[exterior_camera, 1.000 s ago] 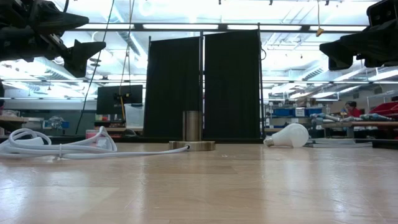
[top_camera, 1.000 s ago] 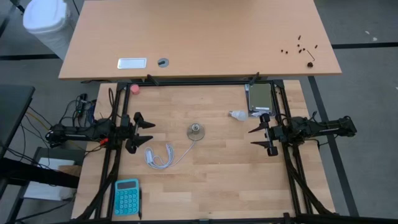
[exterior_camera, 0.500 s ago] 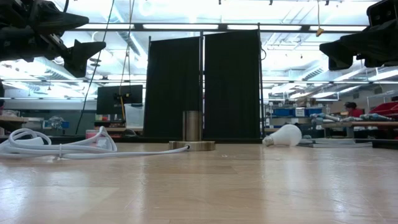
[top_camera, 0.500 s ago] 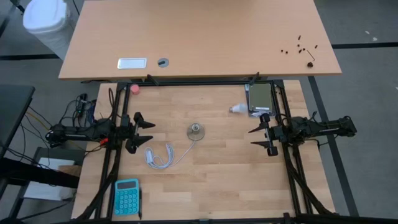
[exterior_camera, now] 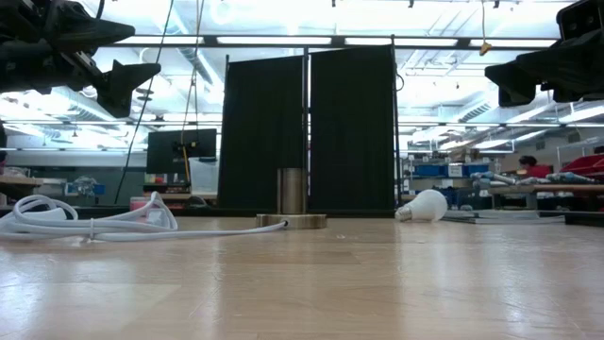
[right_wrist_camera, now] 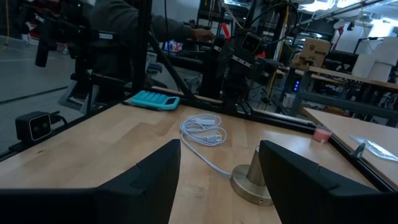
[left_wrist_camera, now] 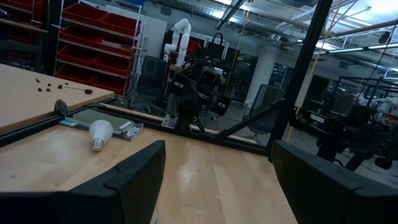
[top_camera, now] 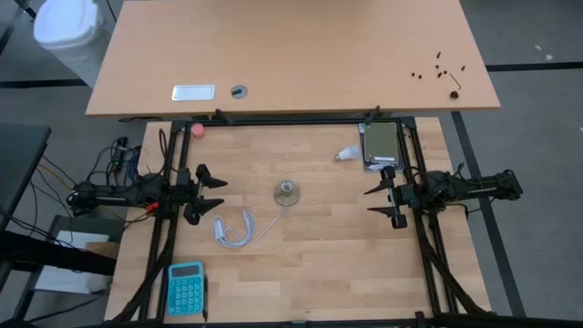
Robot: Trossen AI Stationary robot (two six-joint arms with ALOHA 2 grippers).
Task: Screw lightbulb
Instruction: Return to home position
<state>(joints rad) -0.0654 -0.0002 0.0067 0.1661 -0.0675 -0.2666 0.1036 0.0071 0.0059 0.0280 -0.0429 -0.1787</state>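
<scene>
The white lightbulb [top_camera: 347, 154] lies on its side on the wooden table, right of centre toward the far edge, its screw base pointing left; it also shows in the low view [exterior_camera: 425, 205] and the left wrist view [left_wrist_camera: 99, 132]. The round metal socket [top_camera: 286, 191] stands at the table's middle, its white cord [top_camera: 239, 228] coiled to its near left. My left gripper [top_camera: 221, 193] is open and empty above the table's left side. My right gripper [top_camera: 367, 202] is open and empty above the right side, nearer than the bulb.
A grey flat device [top_camera: 381, 144] lies at the far right, just beside the bulb. A small pink tub [top_camera: 197, 129] sits at the far left corner. A teal calculator [top_camera: 186, 286] lies at the near left. A second table [top_camera: 291, 55] stands beyond the far edge.
The lightbulb has rolled along the table toward the far edge, ending closer to the grey device. Both arms have kept still.
</scene>
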